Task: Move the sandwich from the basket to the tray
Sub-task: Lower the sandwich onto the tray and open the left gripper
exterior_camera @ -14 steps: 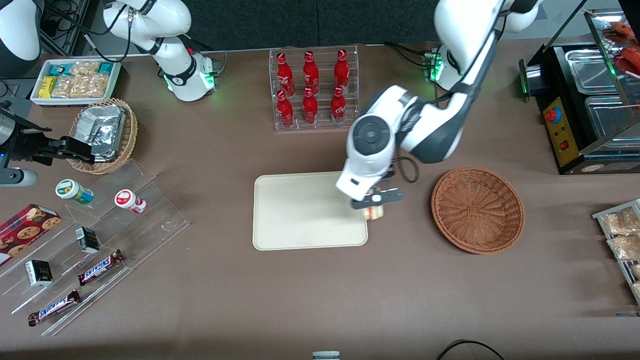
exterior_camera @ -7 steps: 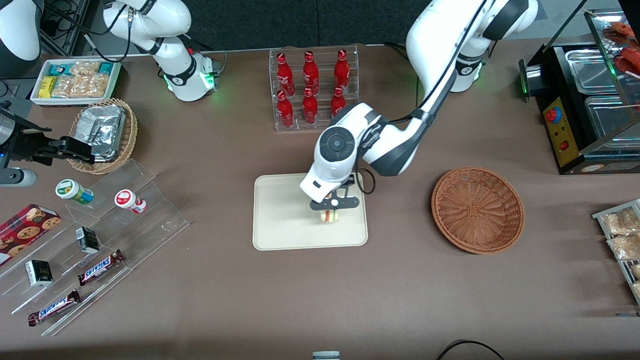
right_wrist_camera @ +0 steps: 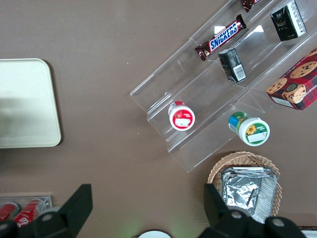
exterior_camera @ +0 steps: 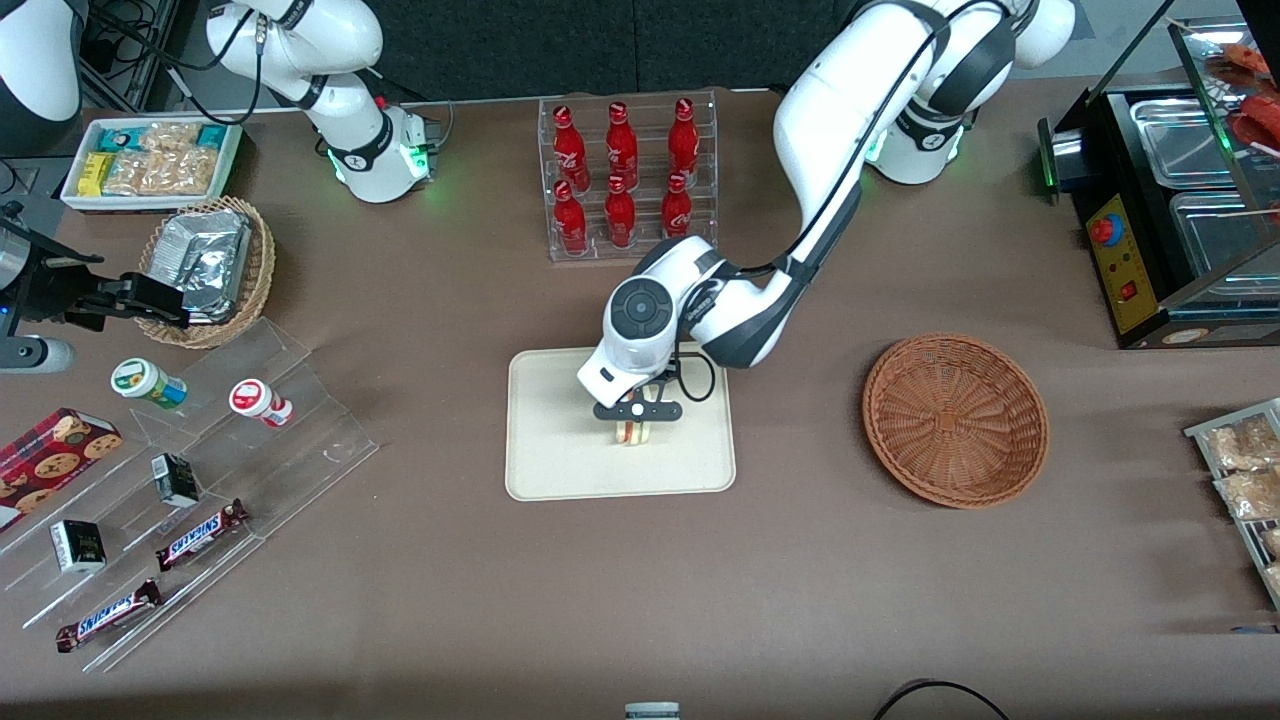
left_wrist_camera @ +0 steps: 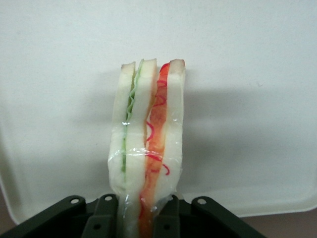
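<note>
My left gripper (exterior_camera: pixel 634 418) is over the middle of the cream-white tray (exterior_camera: pixel 560 450), shut on the sandwich (exterior_camera: pixel 633 432). In the left wrist view the sandwich (left_wrist_camera: pixel 147 144) is a plastic-wrapped wedge of pale bread with a green and a red-orange filling stripe, pinched at its base between the black fingers (left_wrist_camera: pixel 101 218), with the tray (left_wrist_camera: pixel 247 74) filling the background under it. The reddish-brown woven basket (exterior_camera: pixel 955 418) sits empty on the table, toward the working arm's end from the tray.
A clear rack of red bottles (exterior_camera: pixel 625 175) stands farther from the front camera than the tray. A clear stepped stand (exterior_camera: pixel 200 470) with snack bars and cups and a tan basket of foil packets (exterior_camera: pixel 210 265) lie toward the parked arm's end. A black appliance (exterior_camera: pixel 1170 200) stands near the basket.
My gripper has carried the sandwich from the tray's edge nearest the basket to over the tray's middle, moving toward the parked arm's end and lower.
</note>
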Controlling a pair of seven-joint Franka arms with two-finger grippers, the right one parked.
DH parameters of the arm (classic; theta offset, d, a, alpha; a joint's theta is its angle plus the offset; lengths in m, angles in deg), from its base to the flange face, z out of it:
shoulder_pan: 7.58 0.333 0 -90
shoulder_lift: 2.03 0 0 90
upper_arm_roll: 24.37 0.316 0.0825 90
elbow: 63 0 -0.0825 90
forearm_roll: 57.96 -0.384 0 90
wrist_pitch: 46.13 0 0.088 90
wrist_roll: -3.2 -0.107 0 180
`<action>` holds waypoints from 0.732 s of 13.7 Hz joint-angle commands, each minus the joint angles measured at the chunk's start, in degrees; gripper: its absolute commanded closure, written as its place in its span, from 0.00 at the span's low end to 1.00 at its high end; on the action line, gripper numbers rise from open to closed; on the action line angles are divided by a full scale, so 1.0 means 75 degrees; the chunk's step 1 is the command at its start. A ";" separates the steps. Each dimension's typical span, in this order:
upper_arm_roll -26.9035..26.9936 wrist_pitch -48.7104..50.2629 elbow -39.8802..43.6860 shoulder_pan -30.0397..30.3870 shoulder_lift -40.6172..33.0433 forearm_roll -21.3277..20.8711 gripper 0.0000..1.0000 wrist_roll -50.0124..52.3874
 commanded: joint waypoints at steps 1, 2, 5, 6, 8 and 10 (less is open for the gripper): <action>0.0080 0.0062 0.0469 -0.0189 0.0326 -0.0143 0.75 -0.0019; 0.0081 0.0050 0.0469 -0.0189 0.0314 -0.0143 0.40 -0.0031; 0.0069 0.0085 0.0434 -0.0096 0.0116 -0.0096 0.01 -0.0054; 0.0057 0.0155 0.0422 0.0044 -0.0094 -0.0038 0.01 -0.0066; 0.0034 0.0527 0.0085 0.0430 -0.0667 -0.0014 0.01 -0.0101; -0.0001 0.0997 -0.0721 0.0945 -0.1463 0.0068 0.01 -0.0765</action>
